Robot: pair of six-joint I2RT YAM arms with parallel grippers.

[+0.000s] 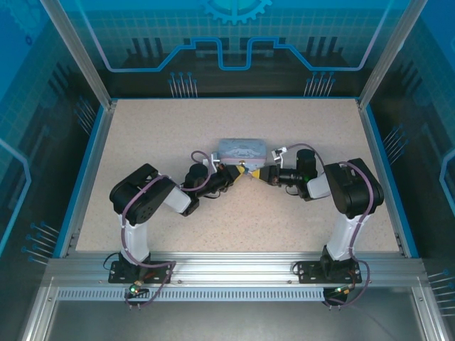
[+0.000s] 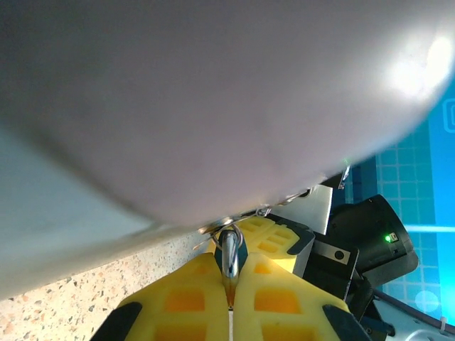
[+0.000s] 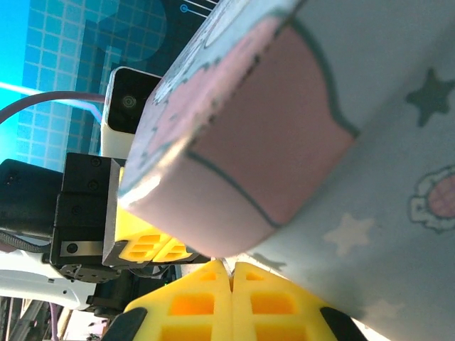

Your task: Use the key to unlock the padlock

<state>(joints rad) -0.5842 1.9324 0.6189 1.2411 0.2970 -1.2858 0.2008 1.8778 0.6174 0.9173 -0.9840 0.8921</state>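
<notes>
Padlock (image 2: 229, 256): low centre of the left wrist frame, pinched edge-on between the closed yellow left fingers (image 2: 186, 302). Shows as a narrow shiny strip with dark rims. Runs up and down in that frame, long axis vertical. Points its upper end at the tin (image 2: 213, 106) and reaches the tin's lower edge; sinks its lower end into the seam of the fingers. Hooked to the tin or only touching it: cannot tell.

From above, sits at frame centre, where left gripper (image 1: 233, 173) and right gripper (image 1: 254, 174) meet tip to tip just below the tin's near long side. Too small to read there.

Right fingers (image 3: 192, 305): pressed fully together, seam closed, tips just under the tin's rounded pink corner at lower centre of the right wrist frame.

Tin: pale blue with stars, lying flat, long side across the top frame.

Table (image 1: 142, 142): speckled beige, edged in blue. Blue translucent walls (image 1: 43, 106) with a circuit pattern at left, right and top of frame. Aluminium rail (image 1: 227, 266) along the bottom, carrying both arm bases.
</notes>
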